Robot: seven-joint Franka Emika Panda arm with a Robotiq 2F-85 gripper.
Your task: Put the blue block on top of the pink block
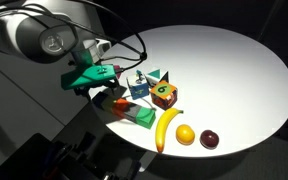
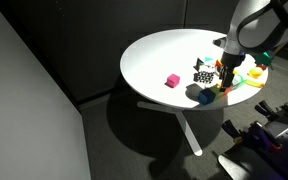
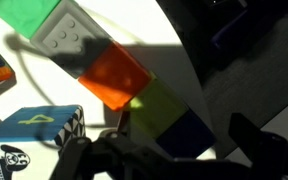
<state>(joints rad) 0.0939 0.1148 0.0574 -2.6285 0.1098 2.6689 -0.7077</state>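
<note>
The blue block [image 3: 189,135] is a dark-blue cube at the end of a row of blocks, next to a yellow-green one [image 3: 149,105]. It also shows near the table's front edge in an exterior view [image 2: 206,95]. My gripper [image 3: 174,158] is open well above it and not touching it. The gripper also shows in both exterior views [image 1: 109,85] [image 2: 227,75]. The pink block [image 2: 171,80] stands alone on the white table, well away from the gripper. It is hidden in the wrist view.
The row continues with orange [image 3: 116,75], grey studded [image 3: 72,38] and green [image 3: 34,12] blocks. A blue-and-white pictured block [image 3: 29,140] lies close by. Teal triangles [image 1: 154,77], a numbered cube [image 1: 164,93], a banana [image 1: 167,128], a lemon [image 1: 186,134] and a dark red fruit [image 1: 210,139] crowd the table edge [image 1: 234,150].
</note>
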